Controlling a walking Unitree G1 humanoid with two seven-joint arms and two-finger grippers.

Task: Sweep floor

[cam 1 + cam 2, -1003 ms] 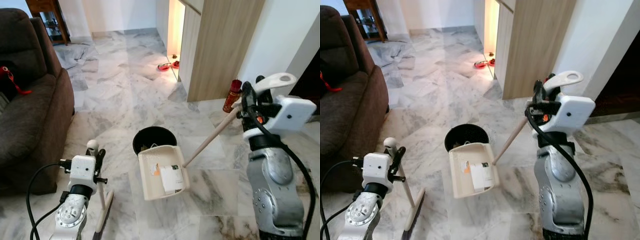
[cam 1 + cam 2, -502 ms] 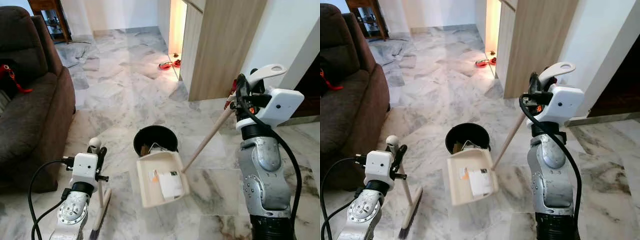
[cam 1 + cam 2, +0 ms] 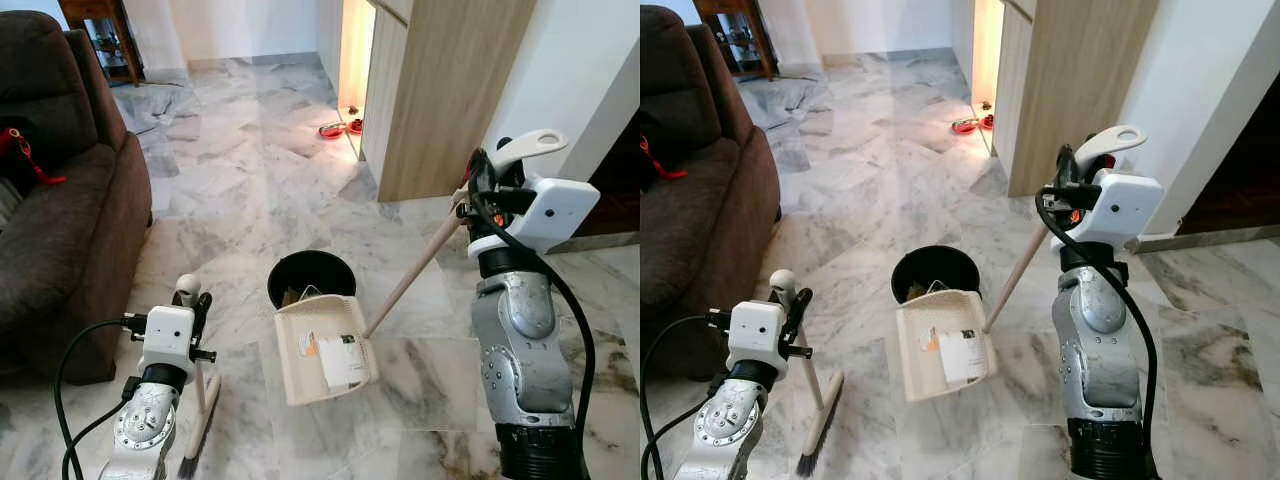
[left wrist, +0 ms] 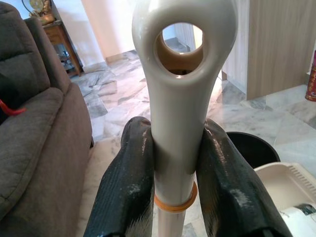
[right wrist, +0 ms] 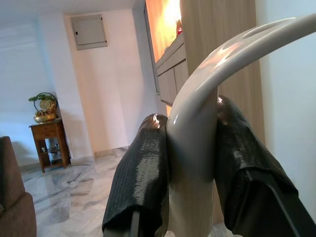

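My left gripper (image 3: pixel 192 308) is shut on the white broom handle (image 4: pixel 178 123), low at the left; the brush head (image 3: pixel 812 447) rests on the marble floor. At the right, my right gripper (image 3: pixel 482 187) is shut on the cream dustpan handle (image 5: pixel 197 148). Its long pole (image 3: pixel 412 275) slants down to the cream dustpan (image 3: pixel 325 347). The pan is tilted up, its far edge over the rim of a black bin (image 3: pixel 310 275). Paper scraps (image 3: pixel 342 360) lie in the pan, and some rubbish shows inside the bin.
A dark brown sofa (image 3: pixel 60 220) stands at the left with a red strap (image 3: pixel 25 160) on it. A wooden cabinet (image 3: pixel 440 90) rises behind the bin, with red slippers (image 3: pixel 337 129) beside it. A wooden side table (image 3: pixel 95 30) is at the far left.
The dustpan is still tilted up at the bin, with its scraps about where they were in the pan. My right arm drew in and turned. The camera shifted slightly.
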